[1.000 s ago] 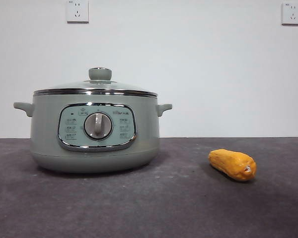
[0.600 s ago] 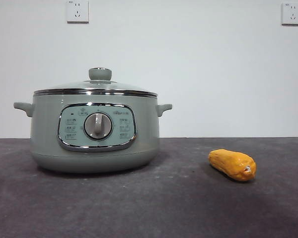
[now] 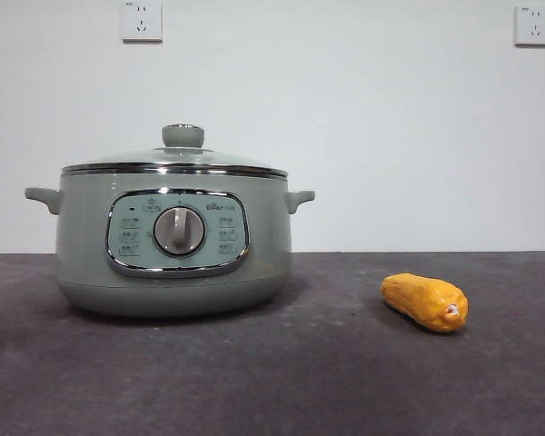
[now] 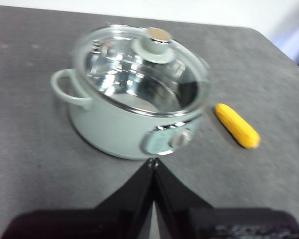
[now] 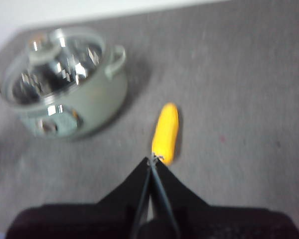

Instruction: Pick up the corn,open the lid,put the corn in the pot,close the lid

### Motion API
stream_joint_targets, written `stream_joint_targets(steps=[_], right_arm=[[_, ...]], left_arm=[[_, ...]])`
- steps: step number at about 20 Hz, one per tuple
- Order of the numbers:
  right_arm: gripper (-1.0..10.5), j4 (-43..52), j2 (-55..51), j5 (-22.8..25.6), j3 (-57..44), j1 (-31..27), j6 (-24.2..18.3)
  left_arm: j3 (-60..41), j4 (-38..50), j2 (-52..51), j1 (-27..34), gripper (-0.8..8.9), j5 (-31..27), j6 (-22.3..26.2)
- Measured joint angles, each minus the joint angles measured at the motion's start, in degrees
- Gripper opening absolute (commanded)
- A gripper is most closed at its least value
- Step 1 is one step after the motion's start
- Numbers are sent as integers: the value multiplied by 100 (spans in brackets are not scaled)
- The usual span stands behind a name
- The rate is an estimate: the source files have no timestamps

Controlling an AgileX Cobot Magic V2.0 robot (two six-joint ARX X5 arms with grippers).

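Sage-green and single, one pot (image 3: 173, 245) stands on the dark grey table (image 3: 282, 381), its one glass lid (image 3: 174, 157) seated flat on the steel rim with one green knob (image 3: 183, 135) on top. Two small side handles show in the front view, one at each side, and one silver dial (image 3: 179, 230) sits in the middle of the chrome-framed panel facing the camera. One corn (image 3: 425, 301) lies on its side on the table, well apart from the pot on the dial-side right, its pale stub end turned toward the front camera; nothing touches it. Two wall sockets (image 3: 142, 19) hang on the white wall behind, one above the pot and one near the upper right corner. Neither arm appears in the front view. From the wrist cameras, the left gripper (image 4: 153, 162) hangs above the table in front of the pot, its two black jaws pressed together at the tips and pinching nothing. The right gripper (image 5: 152, 160) hovers back on the robot's side, aimed toward the near end of the corn, its two jaws likewise closed tip to tip and empty.
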Motion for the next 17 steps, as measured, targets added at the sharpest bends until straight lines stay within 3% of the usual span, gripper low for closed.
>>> stream_joint_targets(steps=[5, 11, 12, 13, 15, 16, 17], right_arm=[[-11, -1276, 815, -125, 820, 4, -629], [4, -1495, 1252, -184, 1115, 4, -870], [15, -1504, 1250, -184, 1115, 4, -879], [78, -1504, 1246, -184, 1117, 4, -885], [326, -1504, 1246, -186, 1117, 4, -896], [459, -1504, 1246, -186, 1117, 4, -892], [549, -1504, 1246, -186, 1117, 4, -881]], left_arm=[[490, -656, 334, 0, -6, 365, 310], [577, -817, 483, -2, 3, 485, 487], [577, -815, 501, -2, 45, 503, 494], [577, -817, 522, -2, 163, 525, 494], [577, -815, 562, -2, 512, 636, 494], [577, -813, 584, -2, 597, 660, 490], [577, -811, 614, -2, 598, 662, 490]])
